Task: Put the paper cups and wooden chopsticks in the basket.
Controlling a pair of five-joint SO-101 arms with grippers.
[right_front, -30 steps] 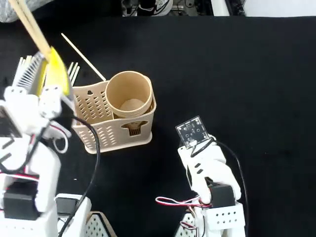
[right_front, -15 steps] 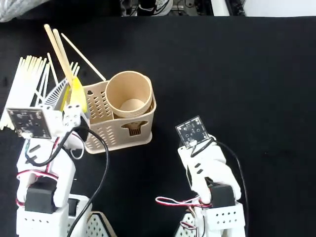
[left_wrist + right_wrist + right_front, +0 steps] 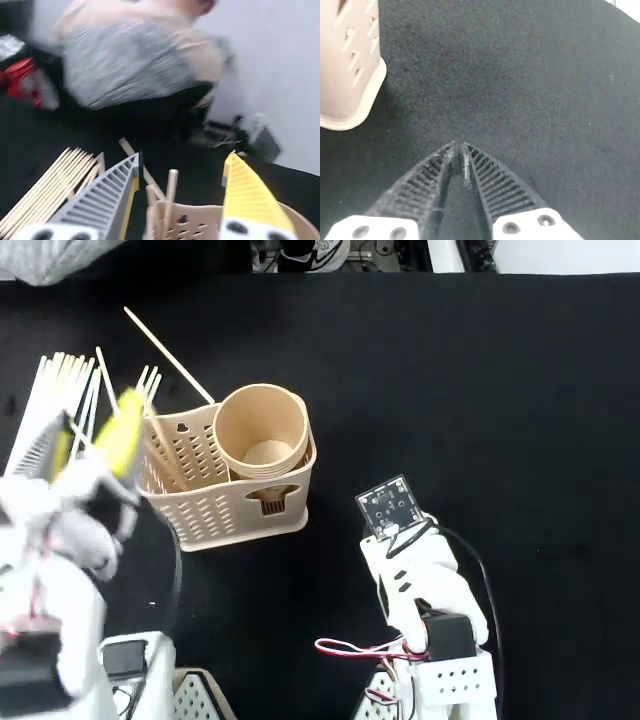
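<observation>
The beige slotted basket point(image 3: 240, 505) stands left of the table's centre. Stacked paper cups point(image 3: 262, 430) sit in its right compartment. A few wooden chopsticks point(image 3: 160, 445) stand in its left compartment, and they rise between the fingers as chopsticks point(image 3: 170, 187) in the left wrist view. One long chopstick point(image 3: 168, 355) lies on the table behind the basket. A loose pile of chopsticks point(image 3: 55, 390) lies on the table at far left. My left gripper point(image 3: 95, 410) hangs open and empty just left of the basket, above its rim point(image 3: 187, 220). My right gripper point(image 3: 458, 148) is shut and empty, low over bare table right of the basket.
The right arm point(image 3: 425, 590) rests near the front edge, right of the basket point(image 3: 347, 65). Black cloth point(image 3: 480, 400) covers the table, with open room across the right half. Shoes and clutter lie beyond the back edge.
The left gripper carried chopsticks down from high at the back left to the basket, opened and let them drop into the left compartment. The right arm stayed still.
</observation>
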